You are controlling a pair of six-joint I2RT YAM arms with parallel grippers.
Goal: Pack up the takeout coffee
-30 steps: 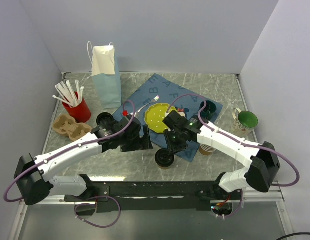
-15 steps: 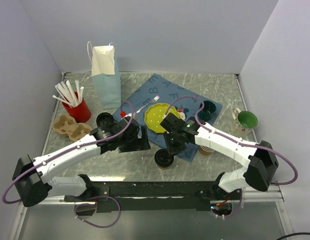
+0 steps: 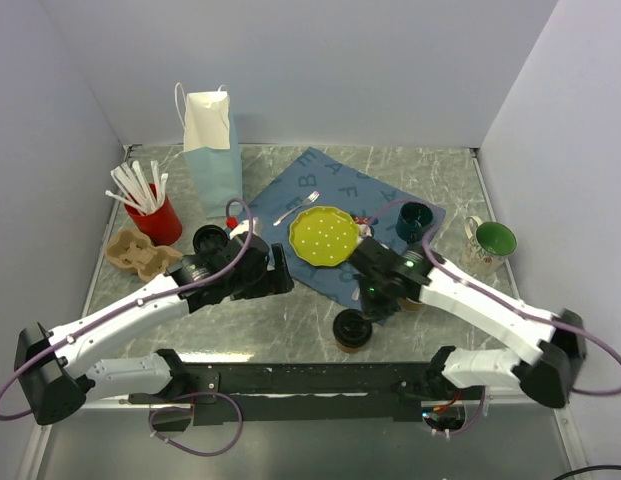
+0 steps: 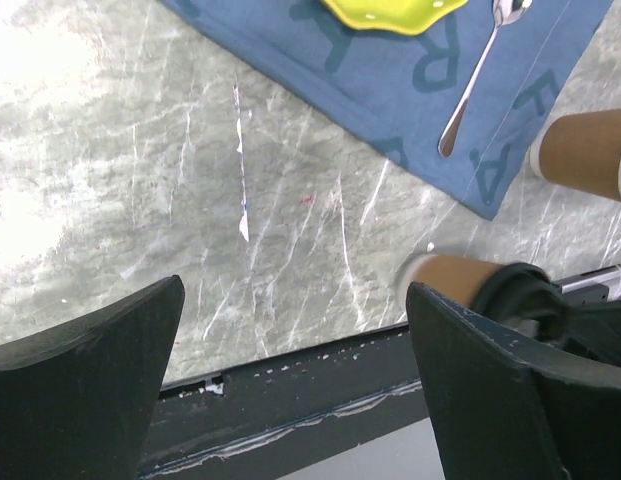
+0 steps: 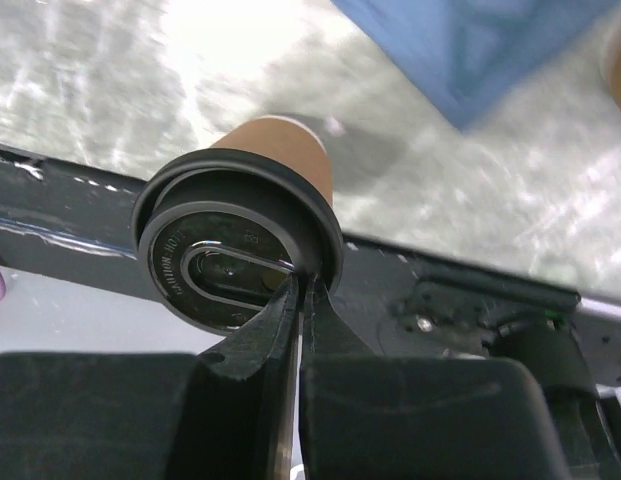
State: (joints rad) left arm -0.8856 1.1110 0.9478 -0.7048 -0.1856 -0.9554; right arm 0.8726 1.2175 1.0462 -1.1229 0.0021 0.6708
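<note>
Right gripper (image 5: 300,295) clenched on the lid rim of the takeout coffee (image 5: 235,250). Cup is right under its fingers, at the desk's (image 3: 290,320) near edge. Risk: rim-only pinch, so the lid may pop or the cup may swing out and drop off the edge. Left gripper (image 4: 295,300) released, empty, off to its left. Paper bag (image 3: 212,140) stands far beyond both; a long carry makes a slip likelier.

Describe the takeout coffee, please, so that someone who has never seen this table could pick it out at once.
On the marble table, find the blue lettered placemat under the yellow plate. Just off its near corner, by the front edge, stands the takeout coffee. Unlike the open dark mug farther back, it is a tan paper cup capped with a black lid.
</note>
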